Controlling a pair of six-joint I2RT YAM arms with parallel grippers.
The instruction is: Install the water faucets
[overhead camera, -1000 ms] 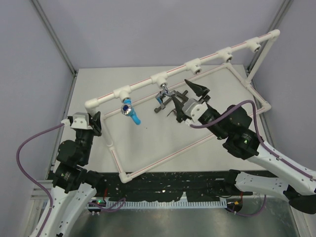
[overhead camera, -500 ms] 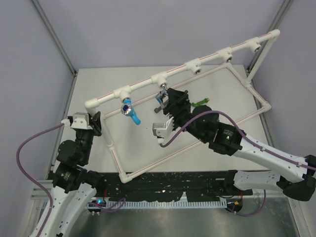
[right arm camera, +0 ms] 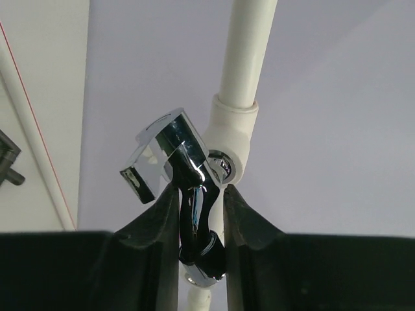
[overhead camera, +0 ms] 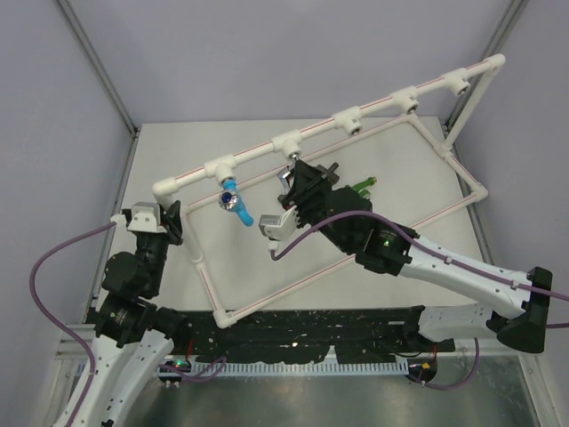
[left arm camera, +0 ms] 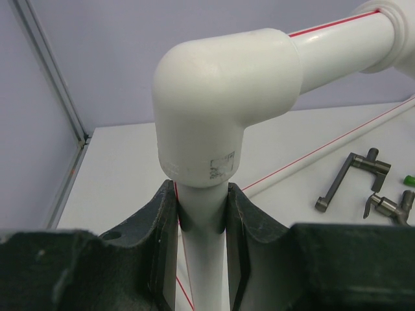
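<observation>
The chrome faucet (right arm camera: 193, 188) hangs at the second socket (right arm camera: 228, 165) of the white pipe frame (overhead camera: 373, 111). My right gripper (right arm camera: 200, 194) is shut on its body, handle sticking up left; from above the faucet (overhead camera: 286, 174) shows just past the gripper (overhead camera: 298, 184). A blue faucet (overhead camera: 234, 200) hangs from the first socket. A green faucet (overhead camera: 360, 187) lies on the table, and two dark faucets (left arm camera: 350, 178) lie loose near it. My left gripper (left arm camera: 202, 214) is shut on the frame's corner post (left arm camera: 202, 259), below the elbow (left arm camera: 220, 110).
Three more sockets (overhead camera: 348, 117) stand along the frame's top rail toward the far right. The frame's lower pipes (overhead camera: 293, 285) run across the table beneath my right arm. Grey walls close in the back and sides.
The right gripper was open next to the chrome faucet at the rail; it has turned, come down a little and shut on it. The left arm has not moved.
</observation>
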